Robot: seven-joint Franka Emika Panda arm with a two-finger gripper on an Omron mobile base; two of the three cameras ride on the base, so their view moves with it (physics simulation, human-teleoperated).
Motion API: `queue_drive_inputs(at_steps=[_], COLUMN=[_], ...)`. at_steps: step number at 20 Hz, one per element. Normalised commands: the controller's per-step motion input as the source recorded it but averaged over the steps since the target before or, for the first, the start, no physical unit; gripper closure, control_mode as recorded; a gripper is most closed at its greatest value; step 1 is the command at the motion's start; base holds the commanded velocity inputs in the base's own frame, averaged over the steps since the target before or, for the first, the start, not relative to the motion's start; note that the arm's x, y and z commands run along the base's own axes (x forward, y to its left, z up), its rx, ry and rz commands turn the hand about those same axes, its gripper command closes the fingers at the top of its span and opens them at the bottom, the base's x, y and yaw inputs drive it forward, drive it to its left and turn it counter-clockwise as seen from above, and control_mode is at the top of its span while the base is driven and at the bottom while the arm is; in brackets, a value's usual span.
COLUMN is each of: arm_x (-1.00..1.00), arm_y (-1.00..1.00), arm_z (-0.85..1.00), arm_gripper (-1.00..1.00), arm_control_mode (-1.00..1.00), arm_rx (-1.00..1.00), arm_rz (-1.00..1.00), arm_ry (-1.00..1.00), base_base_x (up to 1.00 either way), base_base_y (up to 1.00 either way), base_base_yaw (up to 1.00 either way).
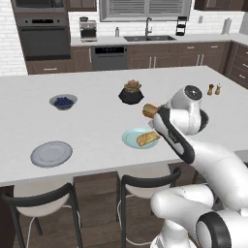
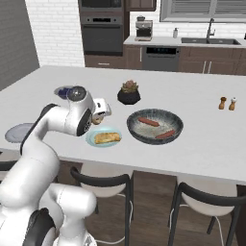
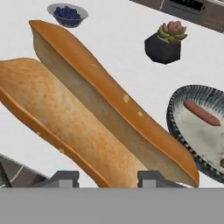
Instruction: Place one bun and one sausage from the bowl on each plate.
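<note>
Two plates: you serve a grey plate [image 1: 51, 154] and a teal plate [image 1: 131, 138], both on the worktop [image 1: 97, 121]; take the teal plate as your landmark.
Teal plate: it already carries one bun [image 2: 107, 138], so leave that one alone.
Pincer: yours [image 3: 104, 177] is clamped on a second bun [image 3: 100, 113], the split roll lying crosswise between the fingertips [image 3: 151, 177]; it hangs in the air just beside the teal plate, on the side toward the plant pot [image 1: 131, 92].
Bowl: the wide dark bowl [image 2: 137, 134] sits just beside the teal plate, on the side away from the grey plate, with two sausages [image 2: 148, 121] lying in it.
Grey plate: bare as far as you can see, well apart from the teal plate, at the near edge of the worktop.
Step in hand: my reading is that you carry this bun to the grey plate.
How to do it well: keep the bun high as you pass the teal plate so you do not knock its roll, centre over the grey plate, lower until it nearly rests, then release.
Risk: a long roll held at one spot may swing or tip on release.
Left: likely both sausages.
</note>
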Motion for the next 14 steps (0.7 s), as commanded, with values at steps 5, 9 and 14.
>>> queue_drive_inputs(at_steps=[5, 9, 14], arm_x=[0.05, 0.21, 0.16], arm_y=[1.00, 1.00, 1.00], arm_z=[0.42, 0.39, -0.26], arm_gripper=[1.00, 1.00, 1.00], arm_control_mode=[-1.00, -1.00, -1.00], arm_rx=[0.00, 0.02, 0.01], arm_rz=[0.34, 0.27, 0.30], arm_ry=[0.05, 0.25, 0.24], base_base_x=[0.00, 0.00, 0.00], base_base_y=[0.00, 0.00, 0.00], base_base_yaw=[0.00, 0.00, 0.00])
